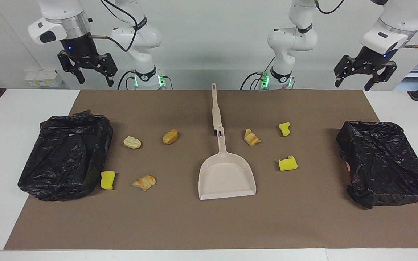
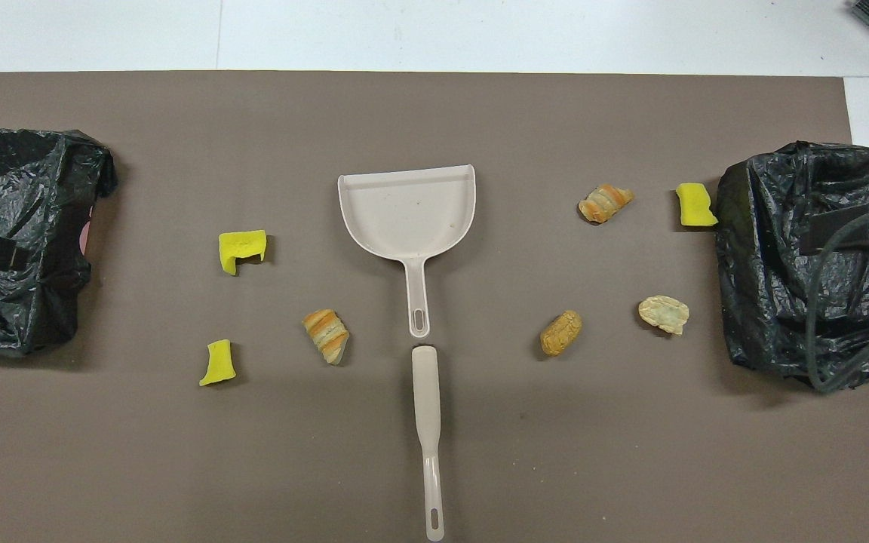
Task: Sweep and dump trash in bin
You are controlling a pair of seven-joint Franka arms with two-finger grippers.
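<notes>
Both arms are just parked up in the air near their bases, holding nothing. The left gripper (image 1: pixel 365 78) hangs over the desk edge at the left arm's end with its fingers spread open, and the right gripper (image 1: pixel 87 70) does the same at the right arm's end, fingers open too.

The trash is scattered on the brown mat (image 1: pixel 209 224). Toward the left arm's end: two yellow sponge chunks (image 1: pixel 288 163) (image 1: pixel 285 128) and one croissant bit (image 1: pixel 251 137). Toward the right arm's end: a third yellow sponge chunk (image 1: pixel 107 180) touching or just beside the black bin bag (image 1: pixel 65 154), plus three bread bits (image 1: pixel 144 182) (image 1: pixel 132 142) (image 1: pixel 170 136).

In the middle the beige dustpan (image 1: pixel 227 174) lies flat, handle pointing at the robots, with the beige brush (image 1: pixel 216 108) lined up just past its handle, nearer the robots. Another black bin bag (image 1: pixel 385 163) sits at the left arm's end.
</notes>
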